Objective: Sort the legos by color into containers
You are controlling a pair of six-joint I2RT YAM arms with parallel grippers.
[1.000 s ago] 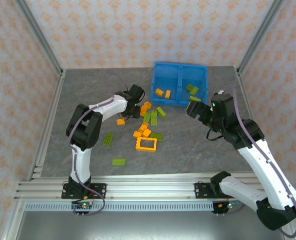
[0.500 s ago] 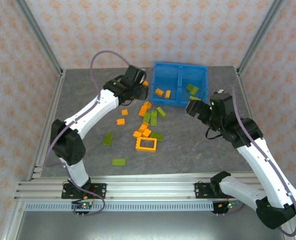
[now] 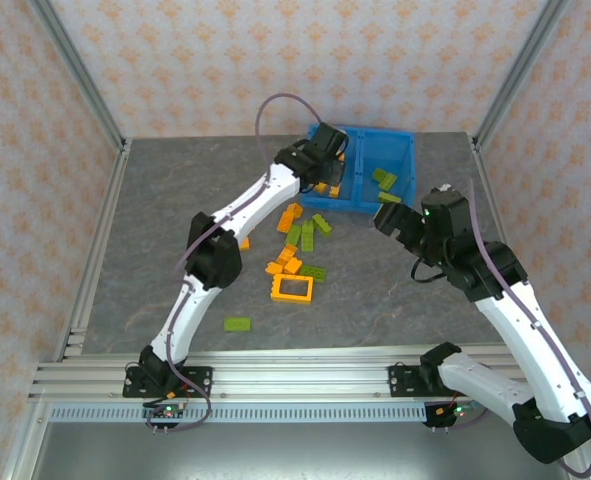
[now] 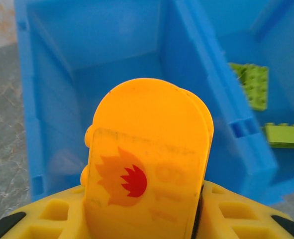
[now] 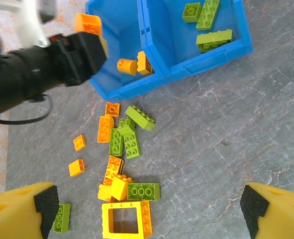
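Our left claw (image 5: 89,37) pinches an orange arched brick (image 4: 149,164) (flame print on it) over the blue bin's left compartment (image 4: 112,55). Our right claw (image 5: 147,214) hangs spread to the right of the loose bricks (image 5: 124,144).

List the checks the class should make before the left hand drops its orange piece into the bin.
1. Left hand shut on the orange piece: ok.
2. Piece aimed into the left compartment: ok.
3. Bricks seen in that compartment are orange bricks: ok.
4. Green bricks lie in the right compartment, none with the orange: ok.
5. Right hand open and off to the side of the bin: ok.
6. Drop height above the compartment floor: cannot tell.
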